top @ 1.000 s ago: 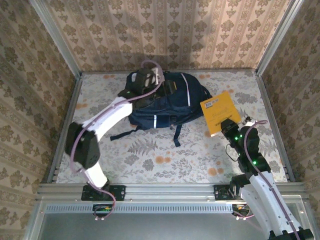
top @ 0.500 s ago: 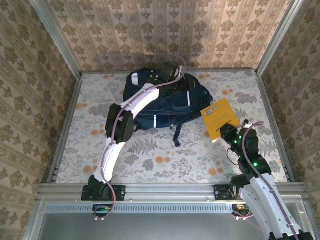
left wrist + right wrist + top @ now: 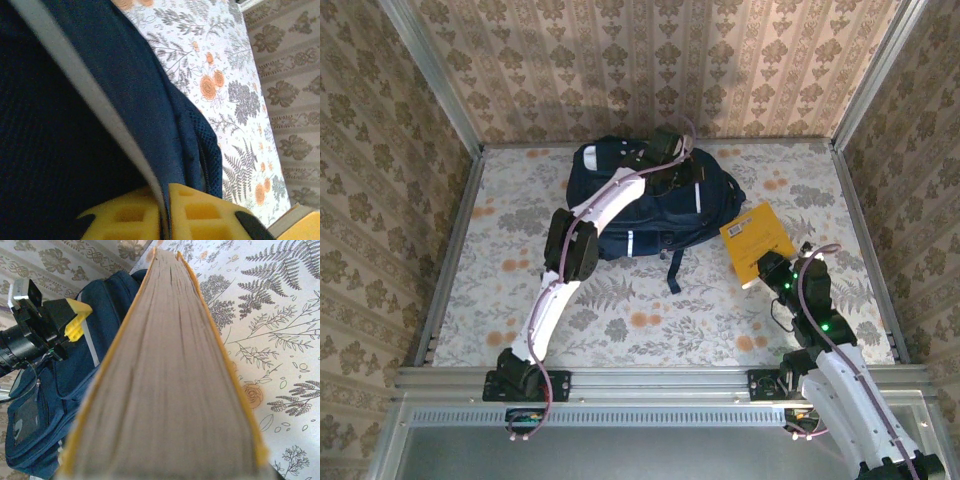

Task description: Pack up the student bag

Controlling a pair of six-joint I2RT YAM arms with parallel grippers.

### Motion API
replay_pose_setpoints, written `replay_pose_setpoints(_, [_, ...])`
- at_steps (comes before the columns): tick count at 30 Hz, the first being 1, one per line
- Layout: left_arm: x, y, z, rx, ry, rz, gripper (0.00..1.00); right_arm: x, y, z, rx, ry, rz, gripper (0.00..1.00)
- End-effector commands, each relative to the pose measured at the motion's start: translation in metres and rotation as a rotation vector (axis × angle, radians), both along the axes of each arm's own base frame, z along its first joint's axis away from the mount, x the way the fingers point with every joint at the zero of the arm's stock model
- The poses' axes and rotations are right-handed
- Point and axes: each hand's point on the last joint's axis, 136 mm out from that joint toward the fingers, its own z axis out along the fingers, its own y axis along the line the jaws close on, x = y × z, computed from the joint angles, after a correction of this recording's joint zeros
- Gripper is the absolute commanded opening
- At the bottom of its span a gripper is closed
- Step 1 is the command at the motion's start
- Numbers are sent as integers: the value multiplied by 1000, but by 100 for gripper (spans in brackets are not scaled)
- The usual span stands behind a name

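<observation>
Left wrist: left gripper (image 3: 164,212) pinching student bag (image 3: 60,125) fabric; corner of yellow book (image 3: 755,233) beside it.

Quick count for you: one student bag (image 3: 650,225), one yellow book (image 3: 757,238), one flowery table (image 3: 520,230), plus two grippers, the left gripper (image 3: 672,168) and the right gripper (image 3: 772,268).

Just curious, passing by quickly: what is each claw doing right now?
Left gripper: closed, pinching the student bag fabric.
Right gripper: closed on the yellow book.
</observation>
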Motion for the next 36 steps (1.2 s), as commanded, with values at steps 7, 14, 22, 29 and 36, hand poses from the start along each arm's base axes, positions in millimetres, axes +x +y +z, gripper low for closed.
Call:
replay_pose_setpoints(7, [-39, 26, 39, 157, -150, -104, 0, 8, 11, 90, -96, -251, 105, 0])
replay_pose_setpoints(14, [-80, 70, 117, 100, -228, -124, 0, -1, 13, 135, -136, -348, 120, 0])
replay_pose_setpoints(22, [-134, 142, 210, -53, -257, -146, 0, -10, 15, 143, -101, -307, 130, 0])
replay_pose_setpoints(29, [-145, 191, 256, -252, -262, -162, 0, -5, 59, 139, 115, -320, 330, 0])
replay_pose_setpoints(36, [-147, 188, 274, -355, -247, -232, 0, -14, 117, 131, 279, -273, 588, 0])
